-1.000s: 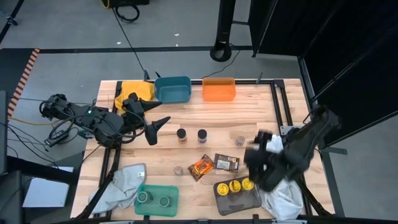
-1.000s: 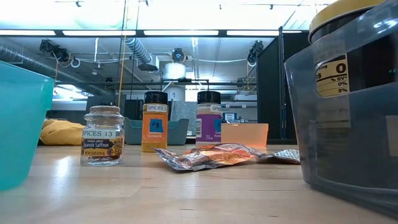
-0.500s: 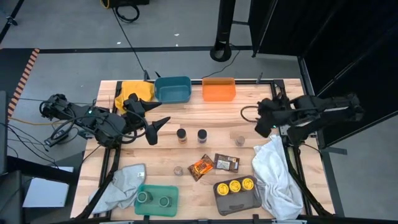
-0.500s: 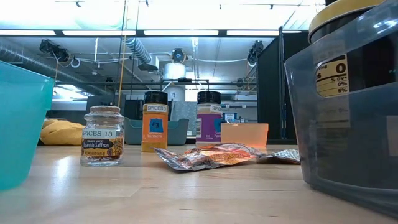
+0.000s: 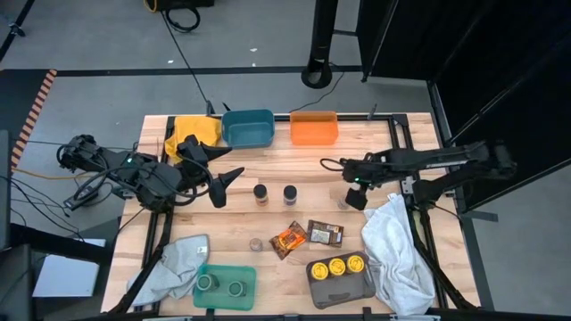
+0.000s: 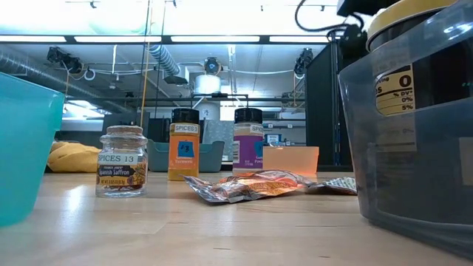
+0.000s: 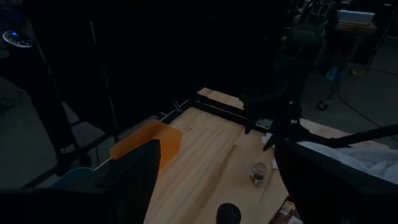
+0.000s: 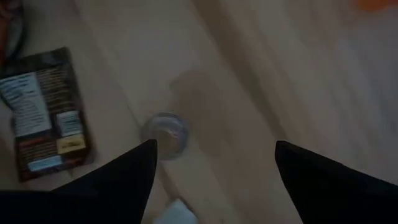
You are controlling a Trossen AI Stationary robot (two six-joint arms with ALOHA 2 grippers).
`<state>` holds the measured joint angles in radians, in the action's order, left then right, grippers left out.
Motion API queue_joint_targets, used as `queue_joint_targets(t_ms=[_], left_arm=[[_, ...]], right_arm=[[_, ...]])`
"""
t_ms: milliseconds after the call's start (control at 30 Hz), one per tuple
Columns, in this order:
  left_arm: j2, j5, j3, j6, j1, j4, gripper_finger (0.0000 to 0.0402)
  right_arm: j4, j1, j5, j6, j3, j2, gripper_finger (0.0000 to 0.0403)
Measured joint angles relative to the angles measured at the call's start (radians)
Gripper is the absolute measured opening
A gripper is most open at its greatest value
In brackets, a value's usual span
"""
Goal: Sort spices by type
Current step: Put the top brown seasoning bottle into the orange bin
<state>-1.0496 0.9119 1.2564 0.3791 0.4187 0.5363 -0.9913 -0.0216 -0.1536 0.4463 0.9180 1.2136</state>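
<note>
The spices stand spread over the table. Two dark-lidded jars (image 5: pixel 260 192) (image 5: pixel 289 193) are at its middle, and a small jar (image 5: pixel 256 242) is nearer the front. The orange packet (image 5: pixel 289 239) and the brown packet (image 5: pixel 325 234) lie flat. Three yellow-lidded jars (image 5: pixel 337 266) stand in a grey tray, and two green-lidded jars (image 5: pixel 221 285) in a green bin. My right gripper (image 5: pixel 353 196) (image 8: pixel 214 146) hangs open, pointing down, just above a clear-lidded jar (image 8: pixel 165 134) (image 7: pixel 259 173). The jar stands beside one finger, not between the two. My left gripper (image 5: pixel 225 183) waits open at the left, held high.
A teal bin (image 5: pixel 247 127), an orange bin (image 5: pixel 314 128) and a yellow cloth (image 5: pixel 192 132) line the far edge. A white cloth (image 5: pixel 397 254) lies at the right front and a grey cloth (image 5: pixel 174 263) at the left front. Bare wood lies between the far bins and the middle jars.
My right gripper has swung from the right front, over the white cloth, toward the far edge. It has then gone left toward the table's middle and down, tipping to point downward over the clear-lidded jar. It stays open. No spice has moved.
</note>
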Motion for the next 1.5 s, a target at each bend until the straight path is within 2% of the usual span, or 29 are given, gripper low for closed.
queue_joint_targets(t_ms=[167, 400, 567, 933, 1067, 1300, 1500], left_arm=[[0.000, 0.000, 0.000, 0.025, 0.000, 0.025, 0.0321], [0.000, 0.000, 0.000, 0.022, 0.000, 0.024, 0.0321], [0.000, 0.000, 0.000, 0.022, 0.000, 0.025, 0.0321], [0.000, 0.000, 0.000, 0.023, 0.000, 0.070, 0.0321], [0.000, 0.000, 0.000, 0.025, 0.000, 0.074, 0.0321], [0.000, 0.000, 0.000, 0.022, 0.000, 0.088, 0.0321], [0.000, 0.000, 0.000, 0.021, 0.000, 0.094, 0.0321]], right_arm=[[0.078, -0.001, 0.077, -0.018, -0.020, 0.079, 0.0334], [0.100, -0.001, 0.111, -0.052, -0.020, 0.183, 0.0331], [0.147, -0.001, 0.175, -0.064, -0.020, 0.257, 0.0332], [0.180, -0.002, 0.192, -0.117, -0.026, 0.383, 0.0311], [0.212, -0.002, 0.192, -0.117, -0.026, 0.396, 0.0285], [0.205, -0.002, 0.199, -0.110, -0.026, 0.404, 0.0192], [0.206, 0.000, 0.200, -0.110, -0.026, 0.401, 0.0192]])
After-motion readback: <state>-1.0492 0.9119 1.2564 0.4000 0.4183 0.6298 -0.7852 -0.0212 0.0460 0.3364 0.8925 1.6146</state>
